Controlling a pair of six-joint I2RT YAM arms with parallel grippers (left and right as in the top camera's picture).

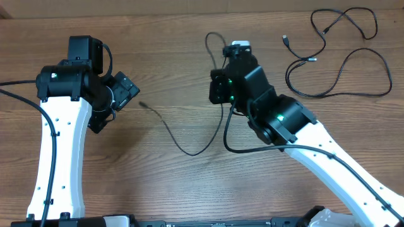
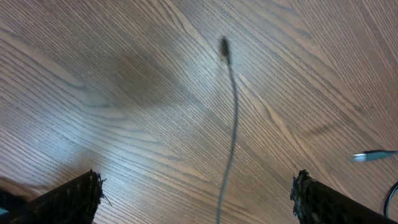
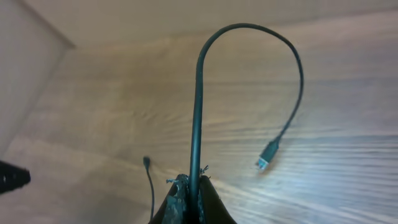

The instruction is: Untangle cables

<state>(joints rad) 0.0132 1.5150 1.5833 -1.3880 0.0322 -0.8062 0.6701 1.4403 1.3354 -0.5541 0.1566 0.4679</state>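
The right pincer (image 3: pixel 189 186) was clamped on a black cable (image 3: pixel 199 93) a little behind its plug (image 3: pixel 266 158). A short loop was thus raised off the wooden surface (image 1: pixel 170 57), while the rest trailed toward the left arm. The left pincer (image 2: pixel 196 190) was held wide apart over the cable's far plug (image 2: pixel 224 48), apparently placed to take that end. Two other cables (image 1: pixel 341 75) lay separated at the far right, well apart from the held one.

One black cable (image 1: pixel 189 154) in a curve on the wooden table (image 1: pixel 177 189), two more cables (image 1: pixel 366 95) loose at its far right.
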